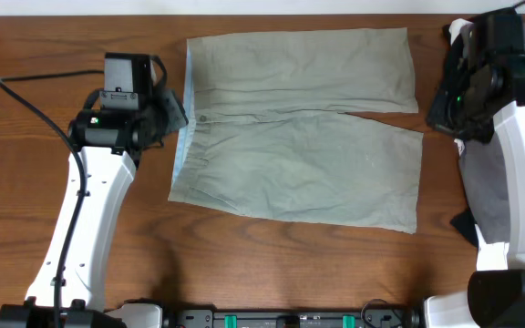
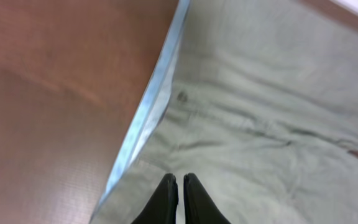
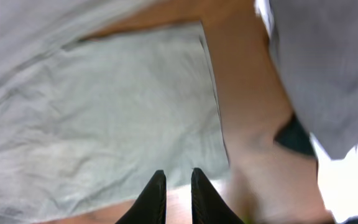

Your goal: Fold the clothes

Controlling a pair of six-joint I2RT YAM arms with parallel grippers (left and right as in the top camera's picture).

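Khaki shorts (image 1: 303, 128) flat on wooden table (image 1: 53, 36); left gripper (image 2: 179, 186) closed, empty, near waistband; right gripper (image 3: 178, 186) slightly parted, empty, over 1 leg hem.

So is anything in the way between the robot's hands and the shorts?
No, nothing that can be seen. The left hand hangs well above the table near the waistband. The right hand is over the leg ends. The grey garment lies off to the side, not between.

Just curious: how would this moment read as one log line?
shorts: flat, unfolded | left gripper: shut, near waistband | right gripper: slightly open, empty
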